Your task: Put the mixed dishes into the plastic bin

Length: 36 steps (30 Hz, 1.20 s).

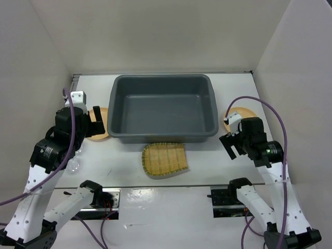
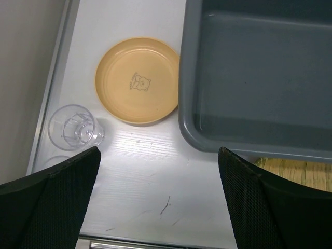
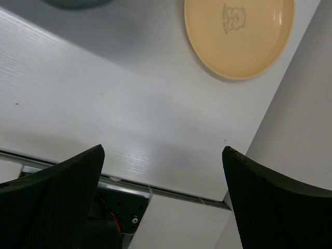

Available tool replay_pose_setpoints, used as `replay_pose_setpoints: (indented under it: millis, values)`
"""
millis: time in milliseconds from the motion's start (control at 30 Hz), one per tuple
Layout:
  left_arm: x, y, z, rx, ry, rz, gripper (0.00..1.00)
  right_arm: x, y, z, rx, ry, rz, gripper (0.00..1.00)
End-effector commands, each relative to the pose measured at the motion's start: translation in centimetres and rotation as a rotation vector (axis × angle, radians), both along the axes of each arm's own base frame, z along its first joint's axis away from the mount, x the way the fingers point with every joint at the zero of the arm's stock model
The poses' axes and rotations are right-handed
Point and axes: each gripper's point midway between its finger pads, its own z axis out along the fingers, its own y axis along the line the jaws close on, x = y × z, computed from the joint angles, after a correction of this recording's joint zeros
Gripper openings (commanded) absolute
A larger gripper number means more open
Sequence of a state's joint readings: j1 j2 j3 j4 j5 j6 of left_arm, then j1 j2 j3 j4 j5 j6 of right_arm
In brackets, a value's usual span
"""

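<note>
All the dishes lie outside the bin (image 1: 117, 104), which holds nothing yet, and each one has its own way of going wrong.

Far left of the bin, a clear cup (image 2: 72, 127) stands on the table (image 2: 140, 176), hard to pick out against the white top. A misjudged approach would likely knock it over and set it rolling toward the table's left edge. Whether a second cup sits behind the finger there I cannot tell.

The left gripper (image 2: 158, 155) hovers left of the bin's near corner, jaws wide apart and holding nothing. Beyond it the left plate (image 2: 137, 80) lies flat with its rim just beside the bin wall. There is little room for a finger on that side. A descent too close to the bin could strike the lip or shove the plate along instead of lifting it.

In front of the bin, the tray (image 1: 165, 159) lies flat with its far edge at the bin's near wall. It is low and broad, so fingers may skid over the slats or push it under the lip.

Right of the bin, the right gripper (image 3: 163, 155) also hangs with jaws spread and empty. The right plate (image 3: 238, 33) sits close to the side wall, where a finger could hit the wall. A plate pinched only at the rim may tilt and drop short of the bin.
</note>
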<state>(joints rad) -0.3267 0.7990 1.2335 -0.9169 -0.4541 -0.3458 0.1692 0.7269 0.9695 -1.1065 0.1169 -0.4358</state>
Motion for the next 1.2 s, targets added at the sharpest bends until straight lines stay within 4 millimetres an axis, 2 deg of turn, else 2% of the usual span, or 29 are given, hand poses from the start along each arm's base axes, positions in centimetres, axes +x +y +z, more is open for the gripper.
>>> replay_pose_setpoints:
  millis: [0,100,267,300,433,533,633,667,733,767,800,833,867,1033,1167]
  values:
    - [0.0,-0.4,-0.2,-0.023,0.005,-0.021,1.00,1.0,-0.8,-0.7,-0.050,-0.003,-0.013,0.98]
    - [-0.6,0.3,-0.3,-0.030,-0.018,0.001,1.00,1.6,-0.8,-1.1,-0.073,0.009,0.012,0.98]
    - [-0.9,0.8,-0.5,-0.035,-0.028,0.012,1.00,3.8,-3.6,-2.3,-0.189,-0.039,-0.031,0.98]
    - [-0.7,0.6,-0.3,-0.043,-0.035,0.003,1.00,3.9,-4.2,-3.2,-0.205,-0.020,-0.038,0.98]
    - [-0.2,0.9,-1.0,-0.037,-0.007,0.001,1.00,6.0,-4.7,-4.9,-0.241,-0.009,-0.018,0.98]
    - [0.0,1.3,-1.3,-0.040,0.008,0.010,1.00,7.7,-4.5,-5.7,-0.206,-0.013,-0.011,0.98]
    - [0.5,0.9,-2.0,-0.047,0.036,-0.027,1.00,9.2,-4.6,-7.2,-0.167,0.013,-0.020,0.98]
    - [0.6,1.2,-2.2,-0.047,0.045,-0.013,1.00,9.5,-5.6,-7.5,-0.149,0.020,-0.062,0.98]
    - [0.8,1.3,-2.4,-0.052,0.045,-0.009,1.00,10.5,-6.2,-9.0,-0.107,0.068,-0.065,0.98]
    - [0.8,1.2,-2.4,-0.049,0.047,-0.022,1.00,11.1,-7.8,-9.7,-0.089,0.106,-0.102,0.98]
    - [0.9,1.4,-2.7,-0.049,0.048,-0.013,1.00,11.7,-8.0,-10.0,-0.043,0.112,-0.100,0.98]
    - [1.1,1.4,-2.9,-0.049,0.057,-0.013,1.00,12.5,-9.1,-9.3,-0.042,0.098,-0.103,0.98]
    - [1.1,1.4,-2.9,-0.049,0.057,-0.013,1.00,12.5,-9.1,-10.2,-0.027,0.134,-0.088,0.98]
    - [1.2,1.3,-3.5,-0.044,0.077,-0.025,1.00,13.0,-8.4,-11.6,0.008,0.175,0.003,0.98]
    - [1.3,1.2,-3.3,-0.045,0.068,-0.025,1.00,13.1,-8.9,-14.0,0.043,0.250,0.006,0.98]
